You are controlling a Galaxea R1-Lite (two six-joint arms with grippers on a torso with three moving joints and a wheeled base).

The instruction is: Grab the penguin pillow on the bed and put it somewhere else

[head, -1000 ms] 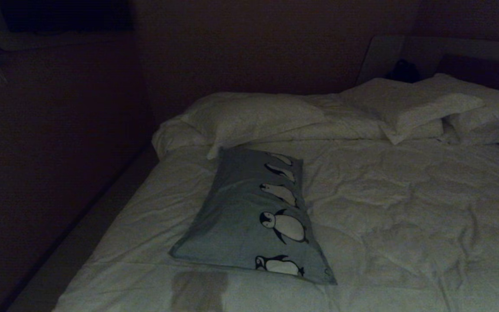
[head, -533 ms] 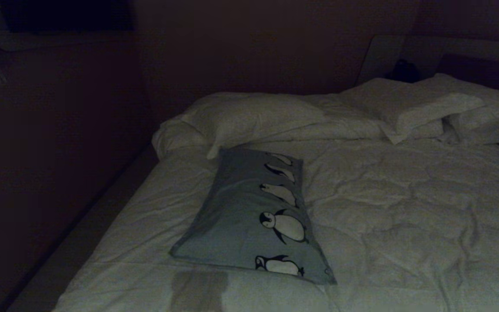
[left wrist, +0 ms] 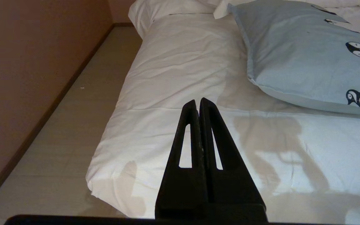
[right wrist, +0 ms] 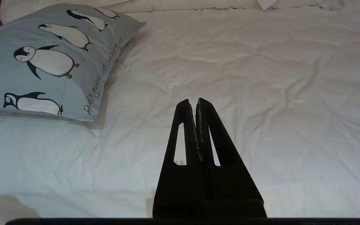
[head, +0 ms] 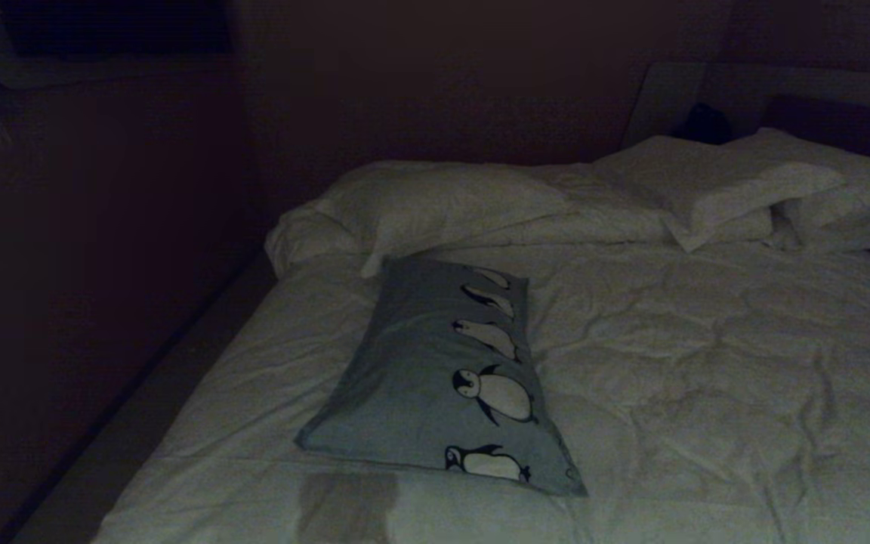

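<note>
The bed (head: 707, 378) is covered by a wrinkled white duvet (head: 669, 355). The penguin pillow (head: 420, 378) lies flat on the duvet toward the bed's left side, its row of penguins along the edge facing the middle of the bed. White pillows (head: 450, 200) lie at the head end, the nearest one touching the penguin pillow's far end.

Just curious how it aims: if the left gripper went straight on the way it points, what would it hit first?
Probably the white duvet: the shut left gripper points beside the penguin pillow, though depth is unclear.
</note>
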